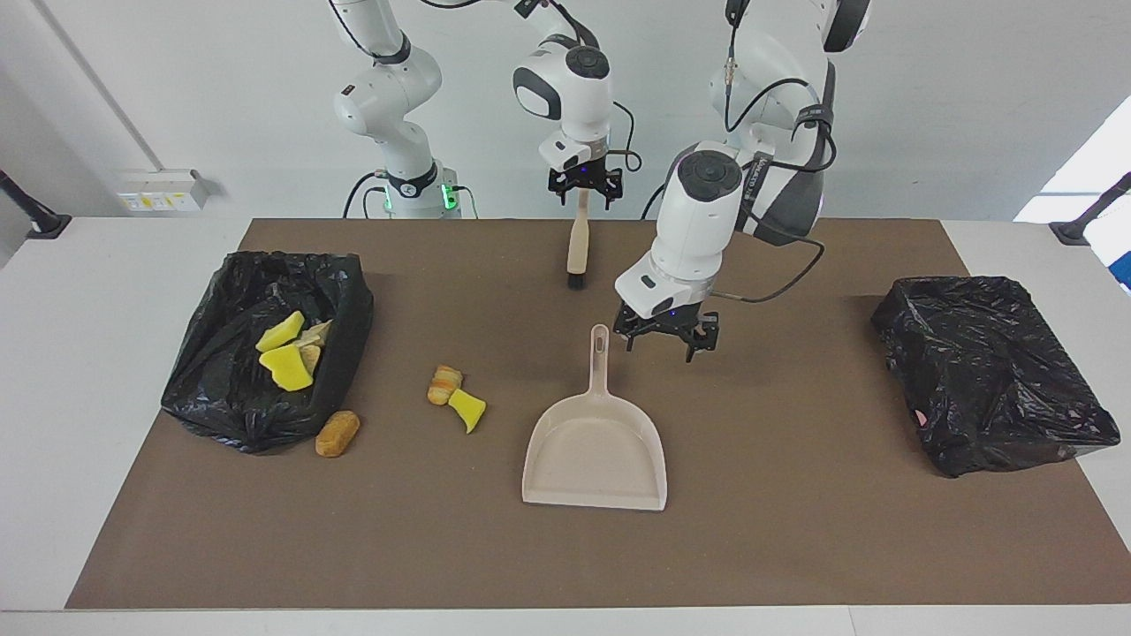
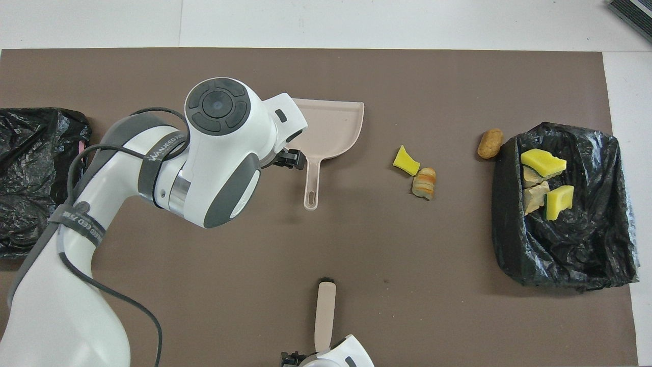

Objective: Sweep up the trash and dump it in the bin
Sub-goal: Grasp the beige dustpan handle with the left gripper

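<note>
Facing view first: the right claw [image 1: 584,187] is seen open around the handle of the beige brush with black bristles [image 1: 577,246], which stands bristles-down on the brown tabletop [image 1: 795,530]. The left claw [image 1: 667,338] is hovering with its fingers spread and nothing gripped, just beside the handle of the beige plastic dustpan [image 1: 595,446], which lies flat, its handle pointing toward the robots.

Trash is split. Two bright yellow sponge chunks and some tan lumps are already seen inside the black-bagged bin [image 1: 265,349] at the right arm's end. One tan-orange bread-like lump [image 1: 337,433] is lying against that bin's outer wall; another striped lump [image 1: 444,384] and a yellow chunk [image 1: 467,410] are touching each other, between bin and dustpan. A second black-bagged bin [image 1: 994,371] is sitting at the left arm's end.

Risks are judged plain: the thin handle could be missed or nudged aside by the left claw, and light pieces could be flicked past the pan's lip by a hard stroke. The lump against the bag could be pushed under it.
</note>
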